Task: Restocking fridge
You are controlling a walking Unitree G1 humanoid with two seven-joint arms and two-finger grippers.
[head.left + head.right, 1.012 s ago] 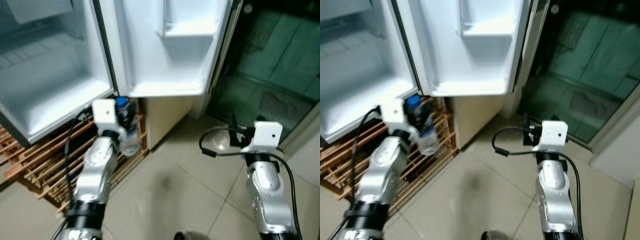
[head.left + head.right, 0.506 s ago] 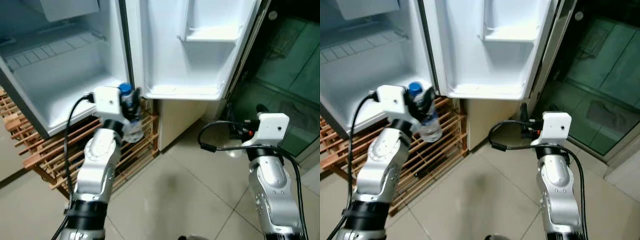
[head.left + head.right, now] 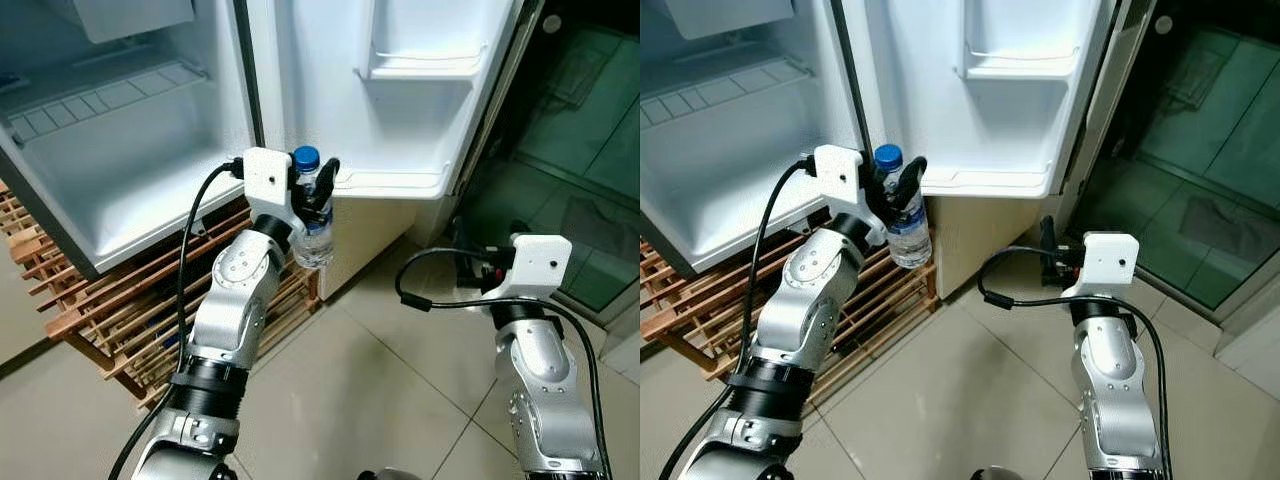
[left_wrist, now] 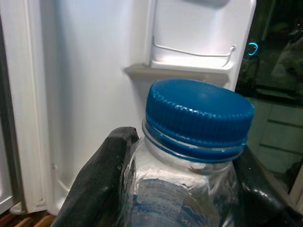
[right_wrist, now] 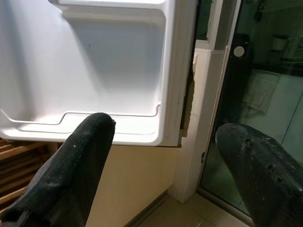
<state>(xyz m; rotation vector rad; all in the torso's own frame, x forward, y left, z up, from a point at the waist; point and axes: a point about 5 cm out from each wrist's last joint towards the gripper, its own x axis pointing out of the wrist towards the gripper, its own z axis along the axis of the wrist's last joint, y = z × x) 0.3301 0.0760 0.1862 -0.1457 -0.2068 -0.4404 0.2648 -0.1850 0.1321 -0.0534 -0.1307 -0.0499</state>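
A clear water bottle [image 3: 314, 232] with a blue cap [image 4: 199, 111] is held upright in my left gripper [image 3: 311, 190], which is shut on its neck. It hangs just in front of the bottom shelf [image 3: 395, 182] of the open fridge door [image 3: 400, 90], at about rim height. The fridge's white inside [image 3: 110, 170] lies open to the left with a wire shelf [image 3: 100, 95]. My right gripper [image 5: 165, 165] is open, held low at the right, facing the door's lower corner; its two black fingers [image 5: 78, 165] are wide apart with nothing between them.
A wooden slatted rack [image 3: 110, 310] stands on the floor under the fridge. A dark glass door [image 3: 580, 130] is to the right. Beige floor tiles [image 3: 360, 400] stretch between my arms. An upper door shelf [image 3: 420, 65] has a wire rail.
My left arm has carried the bottle right and up, from beside the fridge's hinge edge to the front of the door's bottom shelf. The right arm has barely moved.
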